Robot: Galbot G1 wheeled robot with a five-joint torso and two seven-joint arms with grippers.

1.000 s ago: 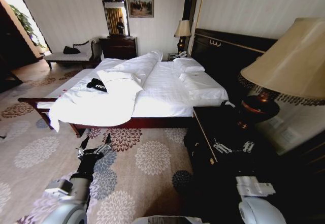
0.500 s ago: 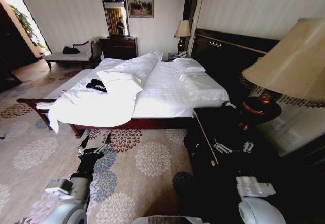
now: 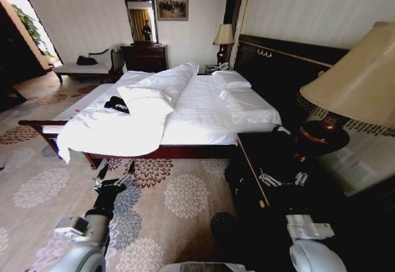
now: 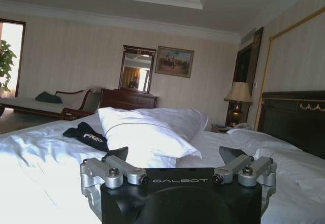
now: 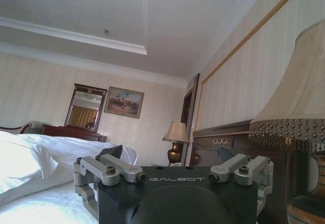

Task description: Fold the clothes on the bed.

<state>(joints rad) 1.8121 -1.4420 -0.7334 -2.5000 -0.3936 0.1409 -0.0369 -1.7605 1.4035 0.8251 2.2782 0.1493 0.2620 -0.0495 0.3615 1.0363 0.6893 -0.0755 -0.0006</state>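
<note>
I'm seeing the T-shirt [image 3: 117,104] lying crumpled on the duvet [image 3: 111,130] near the foot of the bed [image 3: 203,108], beside a pillow [image 3: 145,99]. My left gripper [image 3: 115,172] is hanging released over the carpet [image 3: 179,198], well apart from the bed. My right gripper [image 3: 284,178] is hanging released above the nightstand [image 3: 259,155].

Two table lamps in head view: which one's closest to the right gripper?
The big-shaded lamp on the nightstand on the robot's right, just beyond the right gripper. The other lamp stands across the bed.
</note>
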